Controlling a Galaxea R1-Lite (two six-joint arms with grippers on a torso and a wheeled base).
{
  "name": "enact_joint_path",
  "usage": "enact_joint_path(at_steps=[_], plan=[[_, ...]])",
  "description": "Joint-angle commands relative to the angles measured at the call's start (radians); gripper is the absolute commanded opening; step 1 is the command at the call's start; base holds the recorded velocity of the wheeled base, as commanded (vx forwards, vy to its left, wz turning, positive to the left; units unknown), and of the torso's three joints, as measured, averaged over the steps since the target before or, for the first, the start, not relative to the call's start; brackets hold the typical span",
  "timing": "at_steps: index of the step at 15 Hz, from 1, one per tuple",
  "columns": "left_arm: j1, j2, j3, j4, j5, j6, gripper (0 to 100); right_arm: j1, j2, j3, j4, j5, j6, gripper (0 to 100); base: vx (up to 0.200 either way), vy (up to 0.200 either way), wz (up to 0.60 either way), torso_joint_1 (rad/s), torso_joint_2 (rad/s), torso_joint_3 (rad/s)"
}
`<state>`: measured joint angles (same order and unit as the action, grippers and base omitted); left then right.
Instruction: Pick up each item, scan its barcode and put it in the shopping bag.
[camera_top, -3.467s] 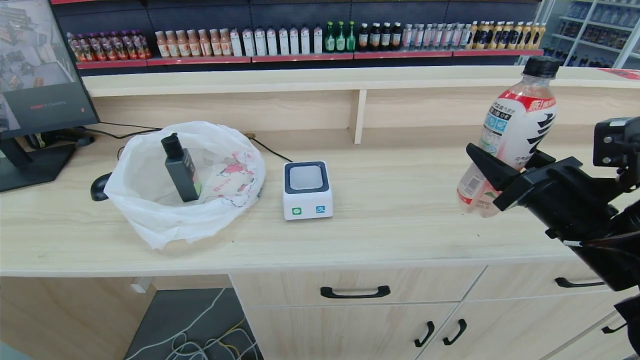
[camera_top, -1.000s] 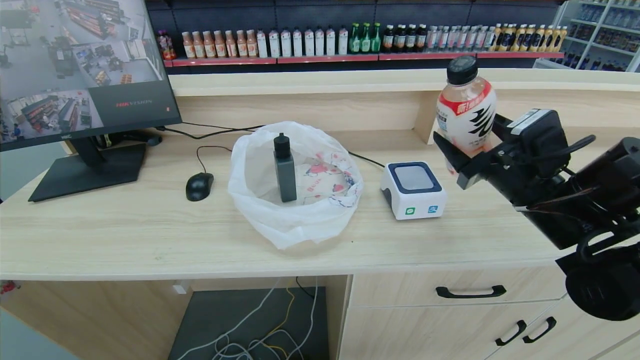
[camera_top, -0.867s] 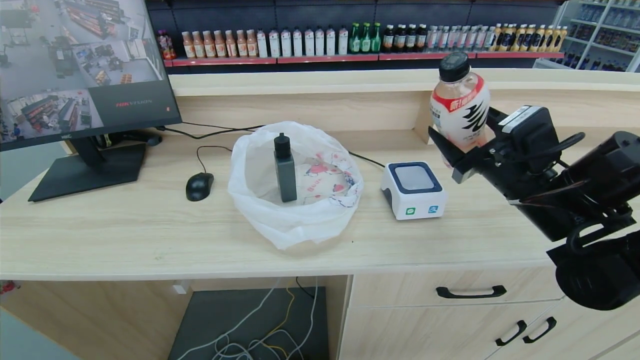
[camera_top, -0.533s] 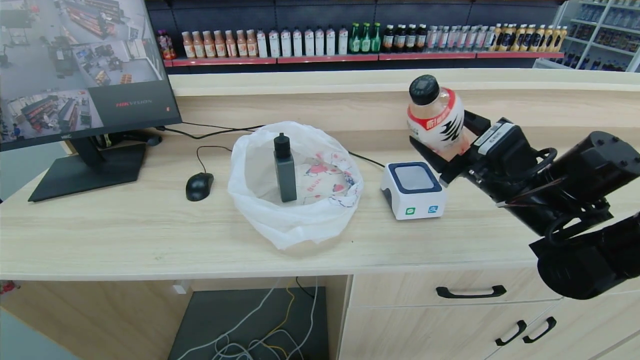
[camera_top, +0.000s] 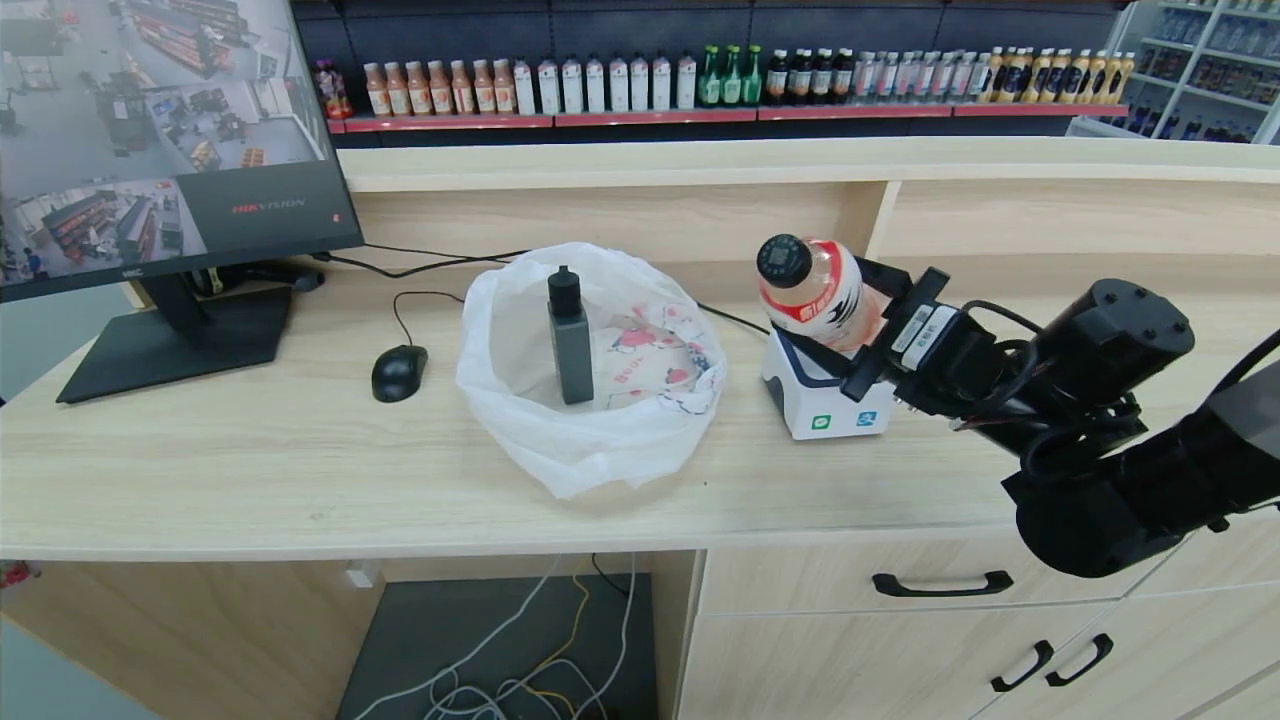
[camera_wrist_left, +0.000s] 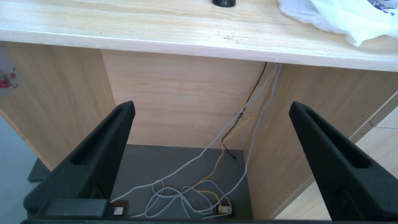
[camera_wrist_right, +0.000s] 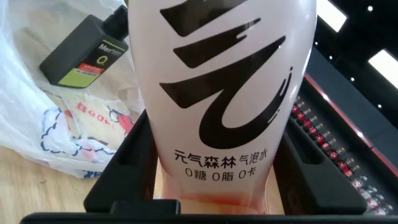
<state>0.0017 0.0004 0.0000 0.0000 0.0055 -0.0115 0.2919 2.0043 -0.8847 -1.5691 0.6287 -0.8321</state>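
On the shop counter (camera_top: 250, 470), the shopping bag (camera_top: 600, 440) already holds 1 dark bottle (camera_top: 570, 345). Over the scanner (camera_top: 830, 420), the right gripper (camera_top: 855, 325) clamps the tilted drink bottle (camera_top: 815, 300); scanning seems underway, bagging remains. The left gripper (camera_wrist_left: 211, 112) hangs open below.

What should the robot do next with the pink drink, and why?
Probably hold the drink bottle over the scanner and turn it slightly until the barcode faces the window. The right gripper has it tilted right above the scanner, and it is not yet in the shopping bag.
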Motion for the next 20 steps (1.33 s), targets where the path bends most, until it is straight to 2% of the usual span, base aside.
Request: enact_joint_path(at_steps=[1,6,10,20], plan=[[0.000,0.000,0.000,0.000,0.001,-0.001,100,-0.013,0.033,-0.034,-0.002,0.031,-0.027,0,0.000,0.000,0.00,0.000,0.00,0.000],[0.000,0.000,0.000,0.000,0.001,-0.001,100,-0.011,0.042,-0.003,-0.002,0.054,-0.087,0,0.000,0.000,0.00,0.000,0.00,0.000],[0.000,0.000,0.000,0.000,0.001,-0.001,100,-0.016,0.057,-0.005,-0.002,0.135,-0.114,0,0.000,0.000,0.00,0.000,0.00,0.000],[0.000,0.000,0.000,0.000,0.001,-0.001,100,-0.036,0.094,-0.039,-0.002,0.164,-0.122,0,0.000,0.000,0.00,0.000,0.00,0.000]])
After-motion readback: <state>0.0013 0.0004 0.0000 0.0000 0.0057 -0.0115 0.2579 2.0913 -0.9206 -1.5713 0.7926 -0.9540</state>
